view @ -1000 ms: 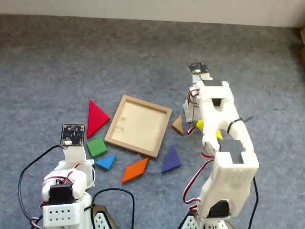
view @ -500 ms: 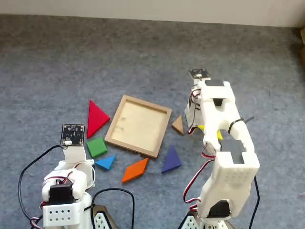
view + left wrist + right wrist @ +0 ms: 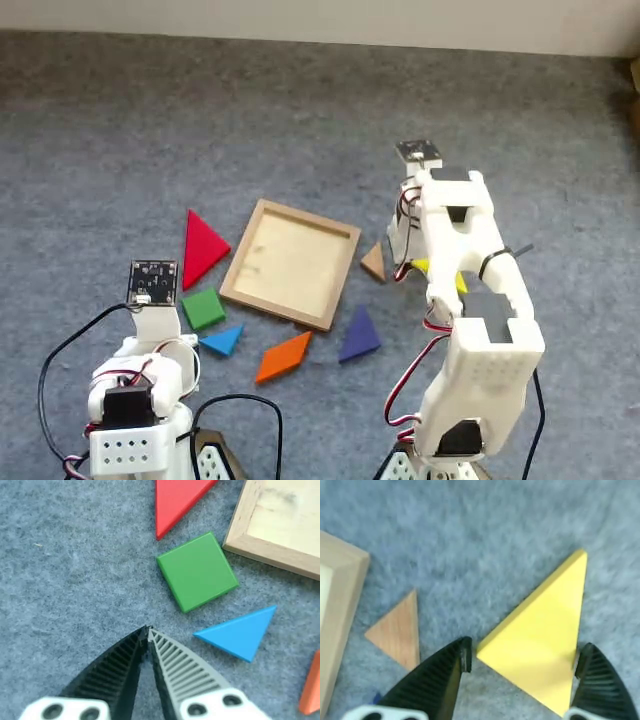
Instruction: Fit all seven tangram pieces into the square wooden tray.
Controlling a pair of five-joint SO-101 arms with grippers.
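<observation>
my right fingers (image 3: 442,677) are spread astride the yellow triangle (image 3: 540,630), flat on the table (image 3: 120,130) beside the tray (image 3: 310,220). i'd drop lower, square up on its edges, then squeeze. left fingers (image 3: 172,662) clenched, empty.

The left arm (image 3: 135,400) and the right arm (image 3: 470,300) are white and blocky, with red, black and white cables (image 3: 405,385). The left gripper (image 3: 148,631) has one black ribbed finger and one grey. The right gripper (image 3: 524,655) has black fingers.
</observation>
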